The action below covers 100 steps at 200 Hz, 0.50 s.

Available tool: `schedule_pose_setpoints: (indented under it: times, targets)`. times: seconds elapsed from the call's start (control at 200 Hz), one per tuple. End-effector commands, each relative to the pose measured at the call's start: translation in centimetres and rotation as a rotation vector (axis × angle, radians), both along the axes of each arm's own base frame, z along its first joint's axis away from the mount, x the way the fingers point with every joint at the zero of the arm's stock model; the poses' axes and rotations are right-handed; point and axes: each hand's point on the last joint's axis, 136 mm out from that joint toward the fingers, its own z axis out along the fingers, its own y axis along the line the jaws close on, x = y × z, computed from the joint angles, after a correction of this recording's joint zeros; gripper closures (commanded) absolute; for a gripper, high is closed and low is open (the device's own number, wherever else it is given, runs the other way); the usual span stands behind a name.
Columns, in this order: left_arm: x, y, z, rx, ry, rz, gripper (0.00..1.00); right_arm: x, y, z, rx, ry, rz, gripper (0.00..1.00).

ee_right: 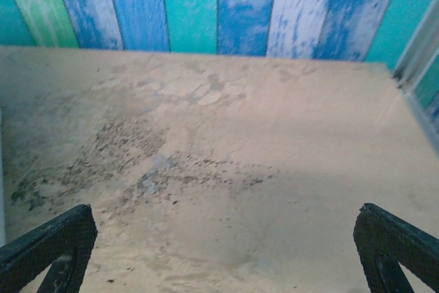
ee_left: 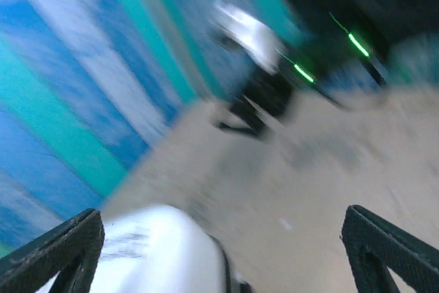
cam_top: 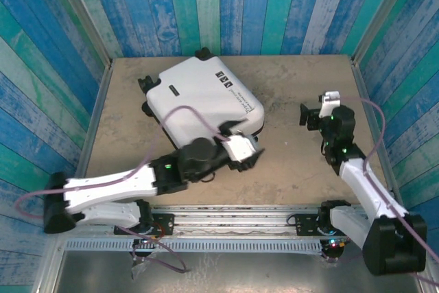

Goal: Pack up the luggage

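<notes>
The luggage (cam_top: 202, 97) is a white hard-shell suitcase lying shut and flat on the table's back left, with black wheels and small black labels on the shell. My left gripper (cam_top: 250, 154) hangs just off its near right corner, open and holding nothing. The left wrist view is blurred; there a rounded white corner of the luggage (ee_left: 154, 248) sits low between the spread fingers of the left gripper (ee_left: 225, 241). My right gripper (cam_top: 310, 114) stands open over bare table on the right. In its own view the right gripper (ee_right: 223, 252) frames only stained tabletop.
The tan table (cam_top: 295, 162) is boxed in by blue and teal plank walls (cam_top: 240, 5) at the back and sides. The right arm (ee_left: 267, 80) appears blurred across the table in the left wrist view. A metal rail (cam_top: 233, 214) runs along the near edge.
</notes>
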Motion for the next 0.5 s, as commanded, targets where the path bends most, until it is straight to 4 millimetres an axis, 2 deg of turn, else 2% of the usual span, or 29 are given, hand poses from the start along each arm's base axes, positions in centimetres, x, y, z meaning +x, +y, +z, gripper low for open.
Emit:
schedule_pose_setpoints:
  times: [0.0, 0.055, 0.12, 0.155, 0.215, 0.28, 0.361, 0.426, 0.496]
  targets:
    - [3.6, 10.6, 5.1, -0.29, -0.073, 0.442, 0.07, -0.5, -1.2, 0.4, -0.064, -0.113, -0.044, 0.0]
    - [5.5, 16.7, 3.8, -0.361, -0.041, 0.697, 0.07, -0.4, -0.7, -0.6, -0.063, -0.087, -0.017, 0.0]
    - [7.2, 24.1, 0.3, -0.437, 0.041, 1.0, 0.07, 0.0, -0.4, -2.0, -0.064, -0.048, 0.001, 0.0]
    - [7.5, 28.6, -1.8, -0.517, 0.082, 1.169, 0.07, 0.3, -0.4, -2.8, -0.064, -0.032, 0.002, 0.0]
    - [6.7, 34.0, -5.7, -0.638, 0.131, 1.341, 0.07, 0.9, -0.3, -4.1, -0.067, -0.007, 0.008, 0.0]
    - [6.5, 36.2, -9.2, -0.675, 0.118, 1.341, 0.07, 1.6, 0.0, -5.2, -0.06, 0.013, 0.024, 0.0]
    - [6.7, 36.3, -12.2, -0.716, 0.049, 1.243, 0.07, 2.5, 0.5, -6.9, -0.057, 0.034, 0.049, 0.0]
    - [6.7, 36.4, -13.5, -0.743, 0.002, 1.194, 0.07, 3.6, 1.0, -6.9, -0.065, 0.037, 0.077, 0.0]
    - [7.4, 37.3, -15.4, -0.721, 0.031, 1.231, 0.07, 4.2, 1.8, -7.4, -0.09, 0.044, 0.134, 0.0]
